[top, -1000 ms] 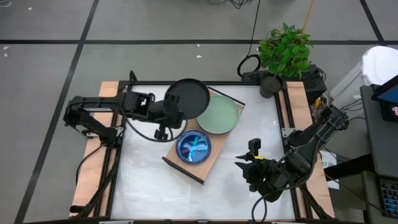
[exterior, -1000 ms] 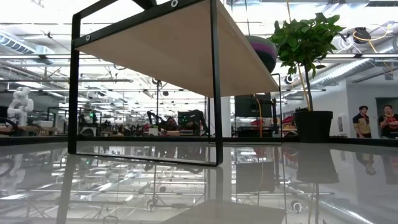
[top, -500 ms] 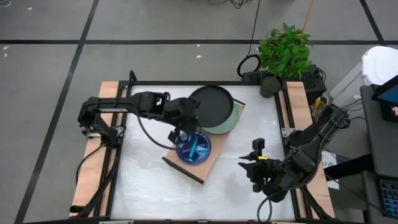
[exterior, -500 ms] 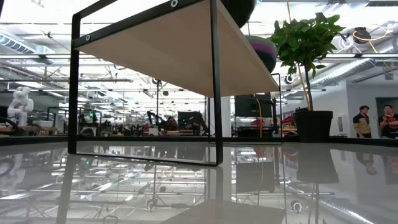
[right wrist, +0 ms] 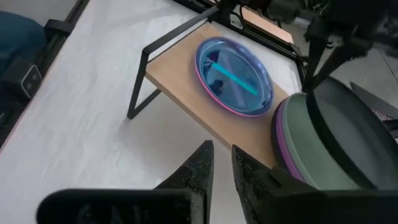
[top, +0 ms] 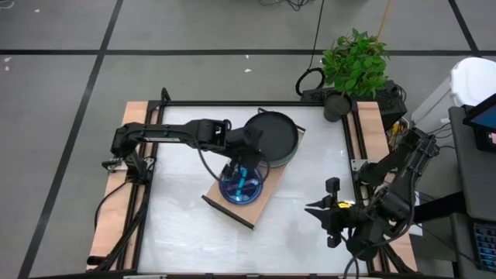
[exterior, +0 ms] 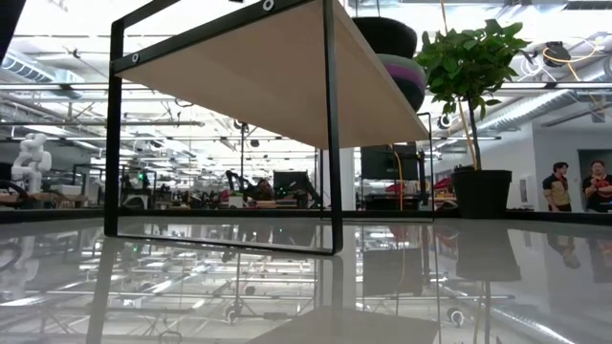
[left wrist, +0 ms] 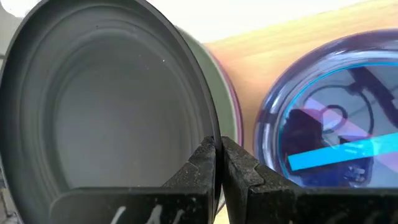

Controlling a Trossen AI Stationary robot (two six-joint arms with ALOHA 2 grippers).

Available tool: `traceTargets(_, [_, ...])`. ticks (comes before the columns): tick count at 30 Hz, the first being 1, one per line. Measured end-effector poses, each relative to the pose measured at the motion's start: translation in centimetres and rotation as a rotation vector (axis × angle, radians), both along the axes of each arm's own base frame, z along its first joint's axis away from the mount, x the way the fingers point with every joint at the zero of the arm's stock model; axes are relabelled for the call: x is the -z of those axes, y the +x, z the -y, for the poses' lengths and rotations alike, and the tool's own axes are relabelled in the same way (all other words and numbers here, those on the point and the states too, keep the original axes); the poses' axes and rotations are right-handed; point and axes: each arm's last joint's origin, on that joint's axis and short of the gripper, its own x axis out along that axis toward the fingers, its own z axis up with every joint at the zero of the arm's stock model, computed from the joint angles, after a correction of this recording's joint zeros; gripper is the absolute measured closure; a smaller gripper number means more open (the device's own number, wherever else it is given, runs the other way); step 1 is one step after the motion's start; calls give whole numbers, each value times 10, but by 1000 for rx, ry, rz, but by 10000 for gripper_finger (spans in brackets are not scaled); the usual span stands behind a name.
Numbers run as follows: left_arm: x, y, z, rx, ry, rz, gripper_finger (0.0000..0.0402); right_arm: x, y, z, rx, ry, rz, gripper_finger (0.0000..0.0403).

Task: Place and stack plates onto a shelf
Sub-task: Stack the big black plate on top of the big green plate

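Over the far end of the long light-wood shelf [top: 252, 203], left gripper [top: 249, 141] clamped on the round black plastic plate's [top: 275, 133] rim, lowering it onto the pale green plate [right wrist: 310, 167] and purple plate [right wrist: 279, 140] stack, apparently not yet released; small translucent cyan plate [top: 242, 184] already mid-shelf; right gripper [top: 319, 210] idle, fingers nearly together, near the tabletop's right edge.

Plenty of open white table [top: 186, 232] in front of the shelf [top: 256, 208] and along its left side. Shelf top pretty crowded: blue plate [top: 241, 184] on the middle, black plate [top: 273, 133] over the stack at the far end, left gripper [top: 252, 152] and arm stretched across between them. Right gripper [top: 319, 211] parked well clear, near the right rail. Potted plant [top: 355, 62] blocking the far right corner.
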Motion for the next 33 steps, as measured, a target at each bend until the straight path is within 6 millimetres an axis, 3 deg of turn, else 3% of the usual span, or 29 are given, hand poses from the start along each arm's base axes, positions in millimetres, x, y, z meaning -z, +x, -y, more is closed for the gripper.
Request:
traceTargets(6, [11, 8, -2, -30, -17, -22, 379, 0, -1, -2, -2, 13, 7, 365])
traceTargets(23, [9, 12, -3, -145, -104, 30, 357, 0, -1, -2, 6, 24, 10, 365])
traceTargets(27, [8, 13, -4, -172, -121, 52, 323, 0, -1, -2, 7, 24, 10, 365])
traceTargets(33, [7, 15, -4, -214, -153, 81, 236, 0, -1, -2, 7, 24, 10, 365])
